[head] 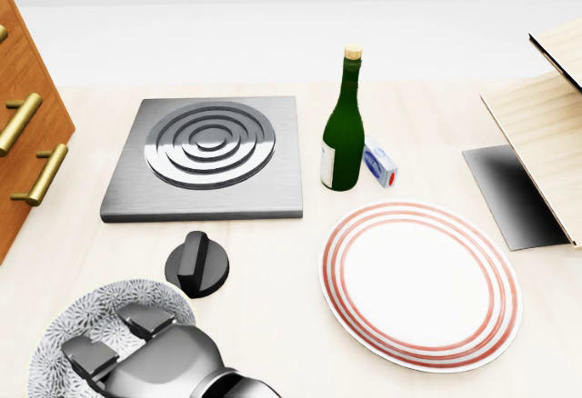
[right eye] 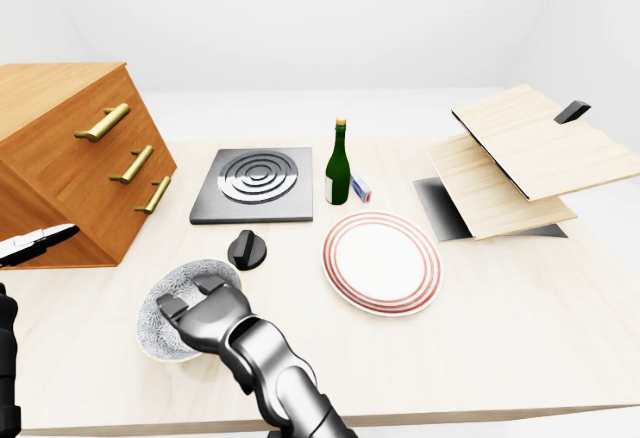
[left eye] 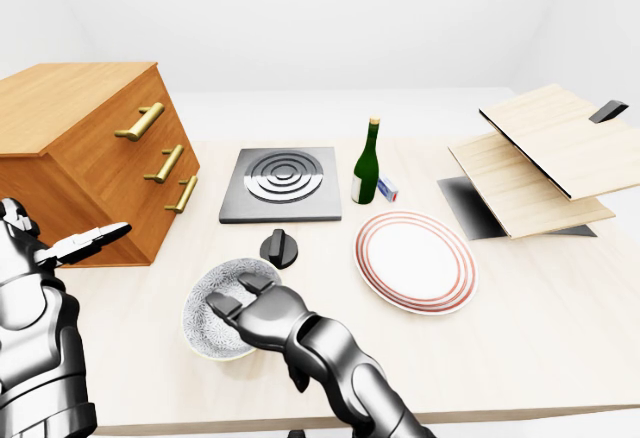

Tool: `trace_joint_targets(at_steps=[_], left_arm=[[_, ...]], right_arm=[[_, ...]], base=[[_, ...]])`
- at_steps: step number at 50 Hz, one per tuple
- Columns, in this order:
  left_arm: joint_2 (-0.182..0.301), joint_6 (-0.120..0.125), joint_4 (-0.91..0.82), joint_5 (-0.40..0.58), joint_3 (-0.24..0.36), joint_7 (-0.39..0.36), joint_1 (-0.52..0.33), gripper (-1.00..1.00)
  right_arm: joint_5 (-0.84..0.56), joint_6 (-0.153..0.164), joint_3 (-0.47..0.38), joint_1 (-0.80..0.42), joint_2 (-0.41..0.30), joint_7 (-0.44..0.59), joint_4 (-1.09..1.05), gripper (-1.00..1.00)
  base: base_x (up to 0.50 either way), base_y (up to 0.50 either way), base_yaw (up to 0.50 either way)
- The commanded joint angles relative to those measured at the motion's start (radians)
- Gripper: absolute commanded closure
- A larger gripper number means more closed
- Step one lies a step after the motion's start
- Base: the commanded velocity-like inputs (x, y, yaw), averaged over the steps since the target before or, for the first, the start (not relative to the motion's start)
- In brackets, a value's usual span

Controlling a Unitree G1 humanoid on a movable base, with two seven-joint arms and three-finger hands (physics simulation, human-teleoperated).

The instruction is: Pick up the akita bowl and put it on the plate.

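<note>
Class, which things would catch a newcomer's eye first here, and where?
The metallic right hand reaches from the bottom edge of the left-eye view, fingers over the patterned akita bowl at lower left. Right of it lies the red-ringed plate, with a green bottle above.

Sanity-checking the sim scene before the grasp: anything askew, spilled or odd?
Two wooden boards at the left-eye view's right sit tilted and overlapping, seemingly raised over a dark patch. A black knob lies loose below the burner plate. Bottle upright, nothing spilled.
</note>
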Motion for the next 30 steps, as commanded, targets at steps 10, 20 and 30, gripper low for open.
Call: trace_joint_targets(at_steps=[10,20,30], left_arm=[[0.000,-0.004,0.005,0.000,-0.002,-0.003,-0.002,-1.00],[0.001,-0.008,0.011,-0.001,-0.005,-0.003,-0.004,-1.00],[-0.001,0.001,-0.002,0.000,-0.001,-0.004,0.000,-1.00]], right_arm=[[0.012,0.000,0.017,0.022,-0.010,0.000,-0.005,-1.00],[0.017,0.000,0.023,0.023,-0.009,0.000,0.007,-1.00],[0.016,0.000,0.031,0.043,-0.028,0.000,-0.010,-1.00]], base=[[0.00,0.00,0.00],[0.00,0.00,0.00],[0.00,0.00,0.00]])
